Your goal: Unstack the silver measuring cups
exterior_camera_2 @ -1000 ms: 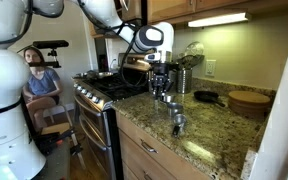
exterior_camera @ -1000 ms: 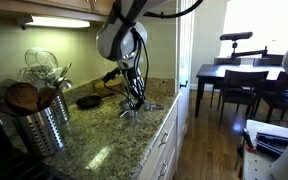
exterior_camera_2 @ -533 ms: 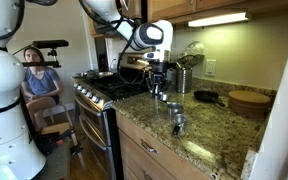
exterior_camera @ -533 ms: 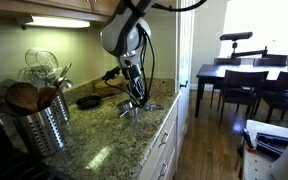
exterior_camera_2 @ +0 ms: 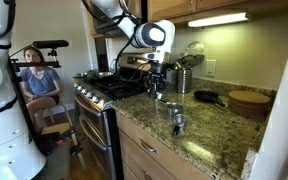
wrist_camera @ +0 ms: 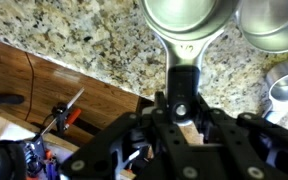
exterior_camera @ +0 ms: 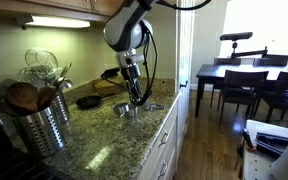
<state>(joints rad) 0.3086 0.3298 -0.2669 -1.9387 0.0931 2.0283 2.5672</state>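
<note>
While your end effector [wrist_camera: 181, 98] is pinched on the thin flat handle [wrist_camera: 181, 62] of one of the silver measuring cups [wrist_camera: 184, 20], treat that cup as light, rigid and slick. It's polished metal, so it won't bend or break, but it can swivel or slip between the pads if you tug. The flat strip is the right place to grip, and closer to the bowl would likely give you less swing.

In the wrist view the cup's long axis runs straight up the frame, with the bowl at the top pointing away from you and the handle coming back into the jaws. Two more bowls [wrist_camera: 274, 25] lie just beside it on the right, on the speckled granite counter [wrist_camera: 74, 40] near its front edge. In an exterior view the end effector [exterior_camera: 134, 98] hangs low over that same spot. I can't tell whether the pinched cup's bowl touches the counter. The neighbours are light too, and may well drag along.
</note>
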